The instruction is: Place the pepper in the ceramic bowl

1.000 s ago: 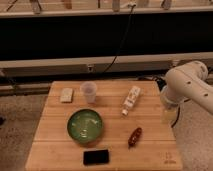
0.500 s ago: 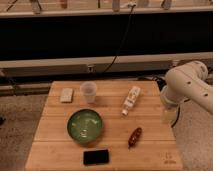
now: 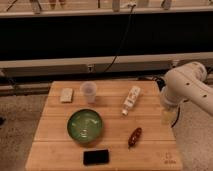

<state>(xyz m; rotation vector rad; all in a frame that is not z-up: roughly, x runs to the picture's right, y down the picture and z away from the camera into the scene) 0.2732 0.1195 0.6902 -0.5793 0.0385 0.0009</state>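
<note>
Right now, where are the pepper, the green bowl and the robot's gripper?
pepper (image 3: 134, 136): camera view, middle of its body.
ceramic bowl (image 3: 85, 125): camera view, bare green inside.
gripper (image 3: 167, 116): camera view, its tip, beside the table's (image 3: 52, 145) right edge.

White arm (image 3: 186, 88) bent at right; gripper (image 3: 167, 116) hanging beneath.

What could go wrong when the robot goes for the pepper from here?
The claw sits at the right edge of the table, apart from the pepper. The white bottle lies nearby; the arm might knock it. The small pepper could roll toward the black phone if nudged.
</note>
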